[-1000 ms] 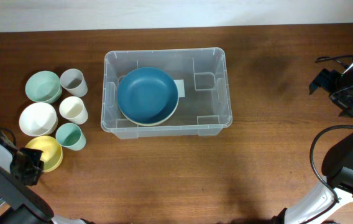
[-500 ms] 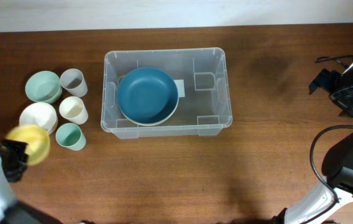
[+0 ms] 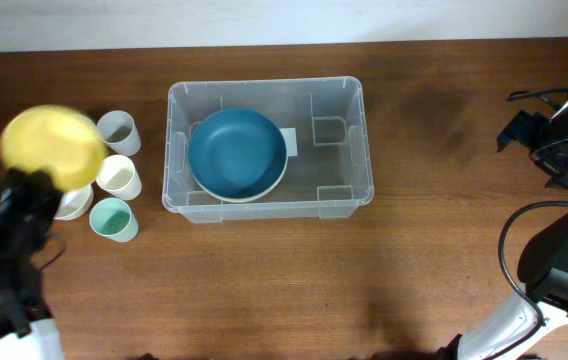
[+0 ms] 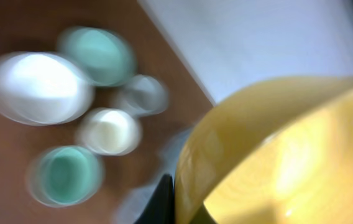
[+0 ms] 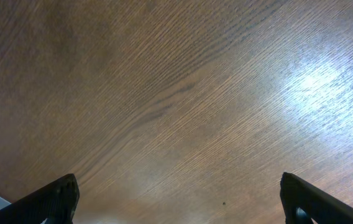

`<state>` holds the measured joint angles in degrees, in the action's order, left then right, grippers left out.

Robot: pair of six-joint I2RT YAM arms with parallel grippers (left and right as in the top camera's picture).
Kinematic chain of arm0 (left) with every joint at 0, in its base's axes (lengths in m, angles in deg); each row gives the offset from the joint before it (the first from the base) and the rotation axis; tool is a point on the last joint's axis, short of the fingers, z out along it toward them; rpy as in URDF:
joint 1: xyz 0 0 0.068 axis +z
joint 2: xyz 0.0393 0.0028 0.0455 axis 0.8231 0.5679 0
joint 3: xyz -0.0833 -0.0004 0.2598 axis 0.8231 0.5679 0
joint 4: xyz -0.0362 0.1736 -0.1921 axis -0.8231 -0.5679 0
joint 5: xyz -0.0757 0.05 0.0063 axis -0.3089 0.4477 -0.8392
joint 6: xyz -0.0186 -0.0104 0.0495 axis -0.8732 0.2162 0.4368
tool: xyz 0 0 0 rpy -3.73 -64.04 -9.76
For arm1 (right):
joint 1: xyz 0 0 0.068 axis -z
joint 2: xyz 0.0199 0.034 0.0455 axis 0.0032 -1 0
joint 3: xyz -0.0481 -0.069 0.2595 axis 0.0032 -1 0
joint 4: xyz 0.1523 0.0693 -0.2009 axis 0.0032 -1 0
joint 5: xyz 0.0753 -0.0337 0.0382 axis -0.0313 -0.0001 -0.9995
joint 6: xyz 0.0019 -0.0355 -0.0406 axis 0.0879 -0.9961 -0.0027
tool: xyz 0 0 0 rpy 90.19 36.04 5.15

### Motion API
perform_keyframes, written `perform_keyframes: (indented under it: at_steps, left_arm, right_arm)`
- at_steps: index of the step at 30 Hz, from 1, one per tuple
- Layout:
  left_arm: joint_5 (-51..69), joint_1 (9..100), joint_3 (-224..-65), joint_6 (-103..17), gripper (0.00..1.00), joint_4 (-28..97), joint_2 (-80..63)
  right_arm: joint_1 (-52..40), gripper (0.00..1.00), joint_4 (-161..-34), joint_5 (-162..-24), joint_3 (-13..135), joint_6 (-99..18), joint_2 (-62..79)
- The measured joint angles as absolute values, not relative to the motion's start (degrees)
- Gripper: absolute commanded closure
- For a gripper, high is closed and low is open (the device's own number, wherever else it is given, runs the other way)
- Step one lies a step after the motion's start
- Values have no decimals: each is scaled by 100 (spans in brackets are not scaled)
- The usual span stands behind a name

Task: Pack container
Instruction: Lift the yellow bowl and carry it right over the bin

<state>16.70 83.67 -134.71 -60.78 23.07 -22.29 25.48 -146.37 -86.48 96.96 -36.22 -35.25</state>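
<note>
Over at the table's left edge, the left gripper (image 3: pixel 34 185) pinches the yellow bowl (image 3: pixel 52 147) by its rim, high above the cups (image 3: pixel 118 176), presumably to clear them. The container (image 3: pixel 367 150) sits mid-table holding a blue bowl (image 3: pixel 236 153), and the right gripper (image 5: pixel 179 202) gapes wide, idle.

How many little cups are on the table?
3, all left of the bin: a grey cup at the back, a cream cup in the middle, a teal cup in front. None seems hidden.

Soft, even light falls from above on the table (image 3: pixel 264 280). Overhead, the yellow bowl (image 3: pixel 52 147) is smeared with motion blur. The left wrist view is blurred throughout. In the right wrist view a bright glare patch lies on the wood.
</note>
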Motion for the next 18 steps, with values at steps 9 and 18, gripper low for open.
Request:
perform_keyframes:
  at_steps: [9,18]
  left_arm:
    - [2041,4935,-13504,-6548,99,4140,-1680]
    - [3742,2476,-14520,-6292,99,4431,407]
  right_arm:
    - [2548,1,-14637,-8648,9691,-3622,-3525]
    - [2548,1,-14637,-8648,9691,-3626,-3525]
